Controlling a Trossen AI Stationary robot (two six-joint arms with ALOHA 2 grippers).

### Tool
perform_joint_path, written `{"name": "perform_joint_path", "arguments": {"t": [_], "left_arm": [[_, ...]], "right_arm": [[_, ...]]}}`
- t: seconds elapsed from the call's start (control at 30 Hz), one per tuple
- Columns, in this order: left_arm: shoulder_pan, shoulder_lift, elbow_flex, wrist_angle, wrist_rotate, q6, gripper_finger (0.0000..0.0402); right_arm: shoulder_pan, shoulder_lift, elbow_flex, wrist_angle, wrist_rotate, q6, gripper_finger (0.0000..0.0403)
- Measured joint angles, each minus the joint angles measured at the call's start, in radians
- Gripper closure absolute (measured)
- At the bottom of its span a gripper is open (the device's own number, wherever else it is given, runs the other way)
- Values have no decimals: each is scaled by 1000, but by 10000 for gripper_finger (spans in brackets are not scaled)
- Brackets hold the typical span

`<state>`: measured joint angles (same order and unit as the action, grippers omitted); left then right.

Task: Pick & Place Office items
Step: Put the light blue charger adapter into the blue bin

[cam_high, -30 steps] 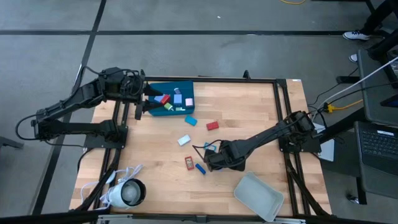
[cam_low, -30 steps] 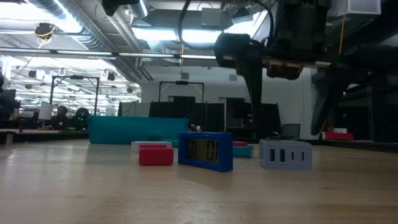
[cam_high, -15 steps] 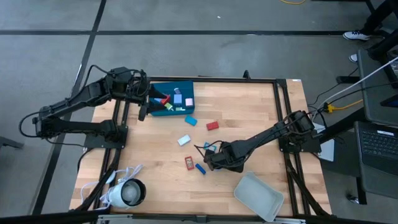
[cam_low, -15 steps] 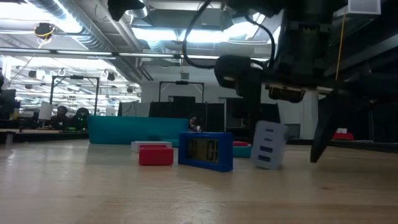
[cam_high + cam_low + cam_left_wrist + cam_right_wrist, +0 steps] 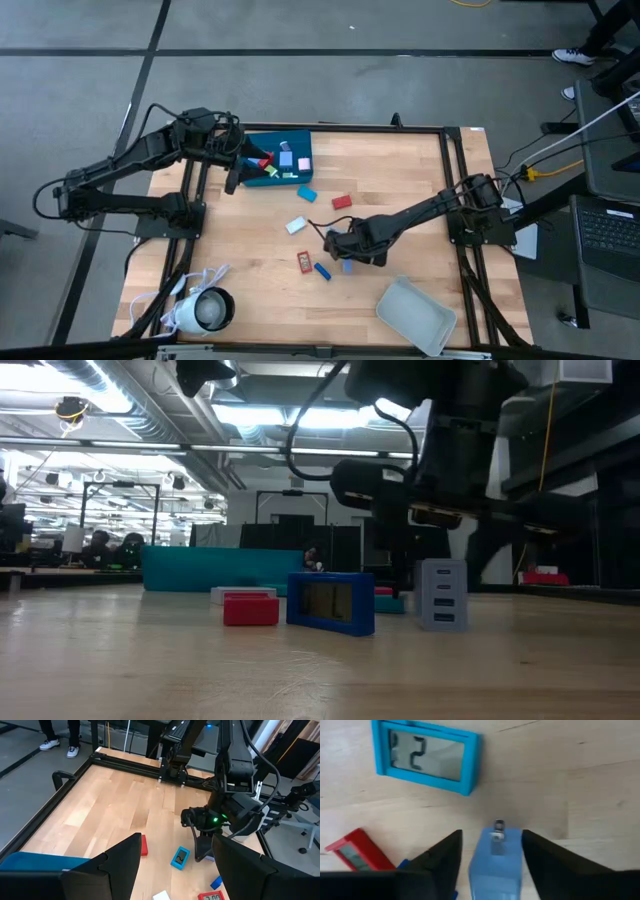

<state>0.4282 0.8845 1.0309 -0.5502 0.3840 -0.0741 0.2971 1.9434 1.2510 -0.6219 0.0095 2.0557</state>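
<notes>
Fingers point(image 5: 442, 865) of my right gripper point(image 5: 492, 865) sit on either side of a light blue block point(image 5: 496, 862), closing on it, prongs at its far end. Just past it at 11 o'clock lies a blue clock piece point(image 5: 426, 756); a red piece point(image 5: 356, 851) lies at 9 o'clock. From above, this gripper point(image 5: 345, 248) works mid-table, with the grey tray point(image 5: 415, 315) at 5 o'clock. My left gripper point(image 5: 235, 165) hangs with fingers spread at the teal tray point(image 5: 298, 140), at 10 o'clock, where more pieces lie.
</notes>
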Motion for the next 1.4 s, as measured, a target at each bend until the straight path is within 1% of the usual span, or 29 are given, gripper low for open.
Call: {"name": "perform_joint_path", "arguments": {"t": [0.1,0.17,0.23,0.27,0.33,0.5,0.57,0.63,0.7,0.8,0.87,1.07,1.1,1.27,1.4], "left_arm": [[0,1,0,0,0,1,162],[0,1,0,0,0,1,162],[0,1,0,0,0,2,162],[0,1,0,0,0,2,162],[0,1,0,0,0,5,162],[0,1,0,0,3,18,162],[0,1,0,0,3,18,162],[0,1,0,0,3,18,162],[0,1,0,0,3,18,162],[0,1,0,0,3,18,162],[0,1,0,0,3,18,162],[0,1,0,0,2,18,162],[0,1,0,0,1,18,162],[0,1,0,0,-4,18,162],[0,1,0,11,-4,18,162]], "right_arm": [[-6,0,0,22,-3,-16,241],[-7,0,0,47,-3,-36,264],[-7,0,0,54,-8,-46,270],[-7,0,0,53,-16,-49,267],[-5,0,0,51,-26,-60,247],[-1,0,0,51,-69,-82,157],[-1,0,0,52,-90,-93,130],[-1,-1,0,56,-115,-101,116],[-1,-1,0,64,-140,-105,115],[-1,-1,0,80,-168,-100,135],[-1,-1,0,93,-173,-93,161],[-1,-3,2,101,-163,-81,280],[-1,-4,2,103,-150,-81,286],[-3,-4,2,134,-99,-97,285],[-7,-3,28,169,-90,-134,285]]}}
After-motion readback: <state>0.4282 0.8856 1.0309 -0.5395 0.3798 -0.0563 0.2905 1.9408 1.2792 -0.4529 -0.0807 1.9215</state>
